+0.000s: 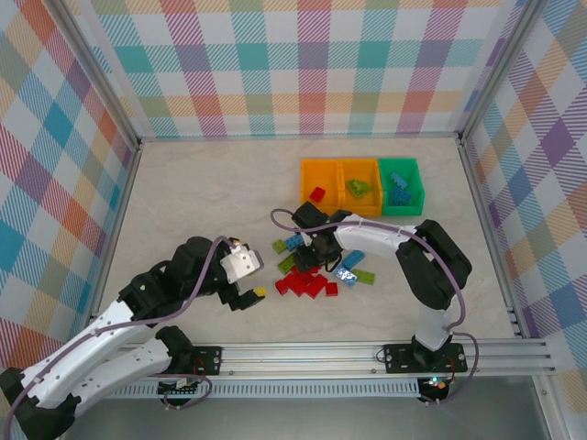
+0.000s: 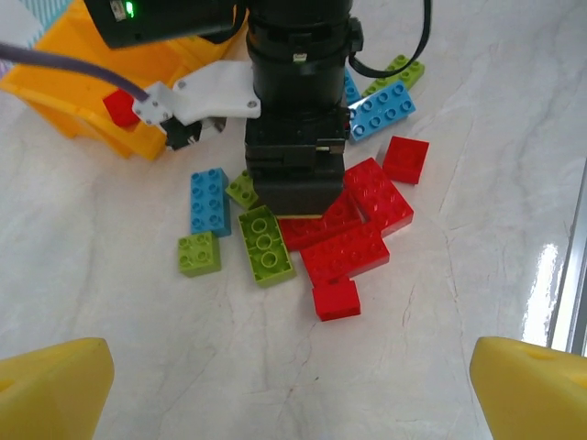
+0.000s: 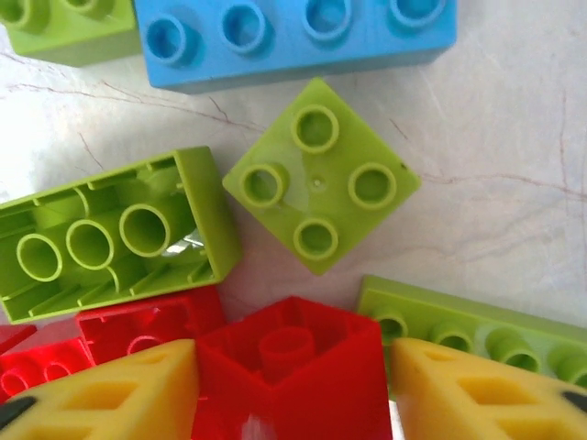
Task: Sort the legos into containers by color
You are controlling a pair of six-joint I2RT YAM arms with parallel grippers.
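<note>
Loose red, lime green and light blue legos lie in a pile [image 1: 310, 282] in the middle of the table. My right gripper [image 1: 321, 260] is down on that pile. In the right wrist view its yellow fingers [image 3: 119, 394] are closing around an upturned red lego [image 3: 293, 376]. My left gripper [image 1: 246, 295] hovers left of the pile, open and with nothing in it [image 2: 293, 394]. Three containers stand in a row at the back. The left orange bin [image 1: 310, 169] holds a red lego, the middle orange bin [image 1: 359, 167] a green one, and the green bin [image 1: 413, 183] blue ones.
The right arm's wrist [image 2: 293, 110] stands over the pile and hides part of it. A square green lego [image 3: 321, 174], an upturned long green lego [image 3: 110, 238] and a long blue lego [image 3: 293, 37] lie just ahead of the right fingers. Checkered walls enclose the table.
</note>
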